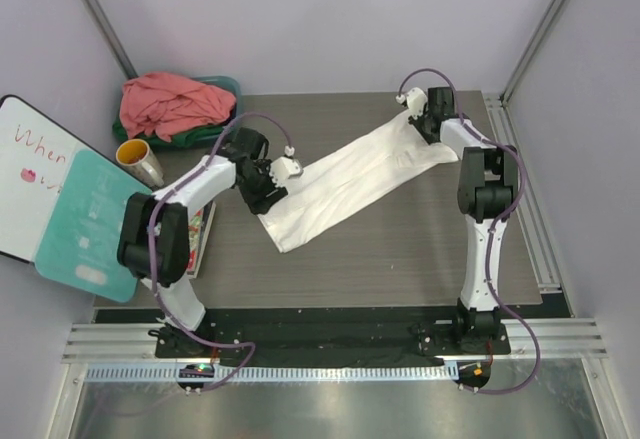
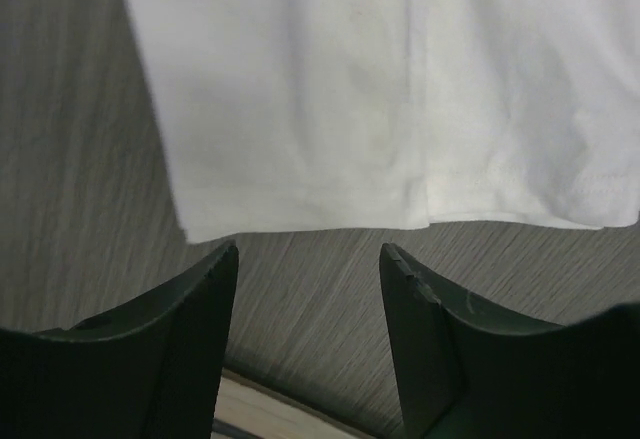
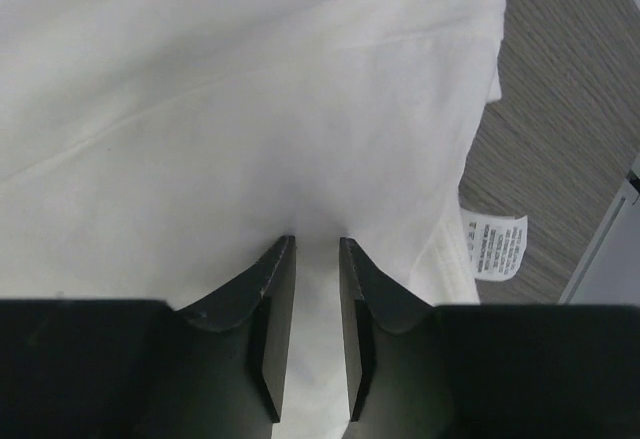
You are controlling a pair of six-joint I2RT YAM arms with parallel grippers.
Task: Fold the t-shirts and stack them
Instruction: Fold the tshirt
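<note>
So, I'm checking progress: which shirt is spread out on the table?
The white shirt, lying in a long band across the table; the pink shirt and green shirt are bunched in the basin, back left.

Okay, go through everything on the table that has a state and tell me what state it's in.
White shirt: folded into a long strip, flat on the table.
Pink shirt: crumpled, in the basin.
Green shirt: bunched under the pink one.
Left gripper: open, off the white shirt's edge.
Right gripper: slightly open, over the white shirt.
Cup: upright.
</note>
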